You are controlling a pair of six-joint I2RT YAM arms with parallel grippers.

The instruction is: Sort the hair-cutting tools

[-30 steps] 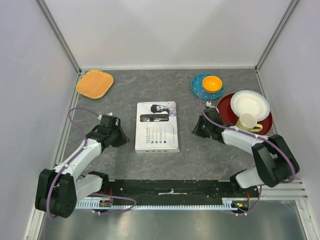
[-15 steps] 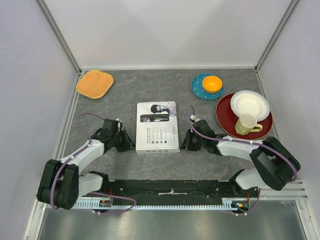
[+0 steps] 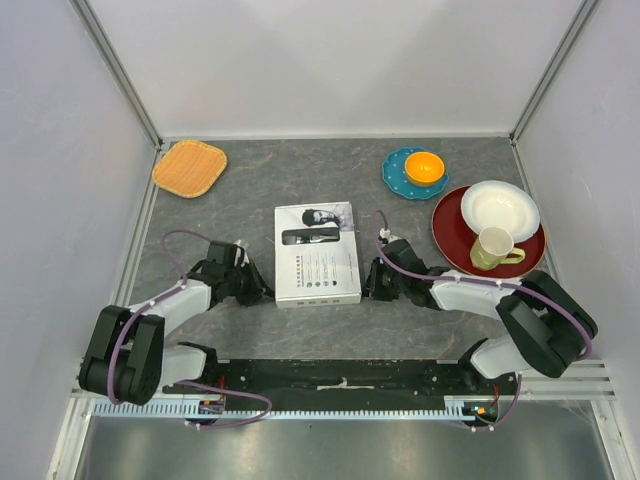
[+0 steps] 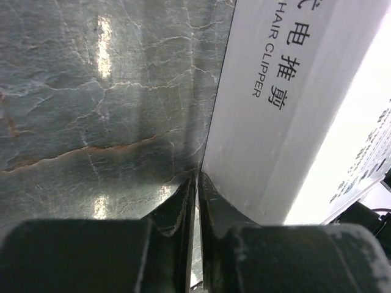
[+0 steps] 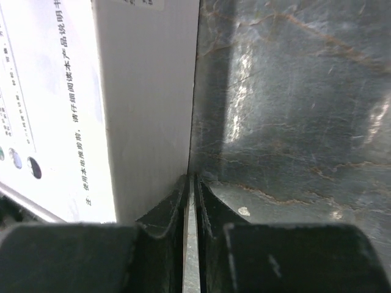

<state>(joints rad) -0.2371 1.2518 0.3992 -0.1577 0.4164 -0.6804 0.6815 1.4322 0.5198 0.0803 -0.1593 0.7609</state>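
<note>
No hair-cutting tools are in view. A closed white box (image 3: 316,255) printed "HAIR CLIPPER" lies flat mid-table. My left gripper (image 3: 266,292) sits low at the box's left side near its front corner. In the left wrist view its tips (image 4: 197,177) meet the foot of the box wall (image 4: 275,122), with only a hairline slit between the jaws. My right gripper (image 3: 369,285) mirrors it at the box's right side. Those tips (image 5: 190,179) touch the bottom edge of the white wall (image 5: 146,110), jaws almost together. Neither gripper has anything visible between its fingers.
An orange woven mat (image 3: 189,167) lies at the back left. A teal plate (image 3: 397,172) with an orange bowl (image 3: 424,166) is at the back right. Nearer on the right, a red plate (image 3: 452,236) carries a white bowl (image 3: 499,208) and a cup (image 3: 492,247).
Both arms swung inward from about a hand's width away until their tips reached the box's two sides, and both pairs of jaws narrowed. The box shifted slightly right.
</note>
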